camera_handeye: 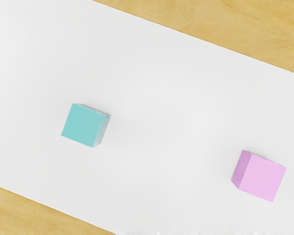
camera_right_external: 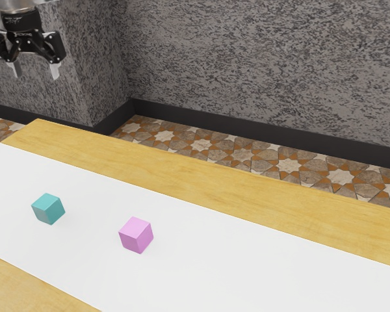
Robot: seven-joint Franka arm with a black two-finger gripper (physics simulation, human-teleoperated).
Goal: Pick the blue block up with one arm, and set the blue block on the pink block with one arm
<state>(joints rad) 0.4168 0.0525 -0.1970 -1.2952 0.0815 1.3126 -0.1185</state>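
Observation:
A blue-green block [camera_right_external: 48,208] rests on the white strip of the table, toward the exterior view's left. A pink block [camera_right_external: 136,234] sits on the same strip a short way to its right and slightly nearer the camera. High above the table at the upper left hangs my gripper [camera_right_external: 34,70], open, with nothing between its fingers. From the wrist camera I look straight down on the blue block [camera_handeye: 85,125] and the pink block [camera_handeye: 258,176], well apart from each other.
The table [camera_right_external: 260,195] is light wood with a wide white strip [camera_right_external: 247,260] running along it. Behind it lie a patterned tile floor [camera_right_external: 279,159] and speckled grey walls [camera_right_external: 260,58].

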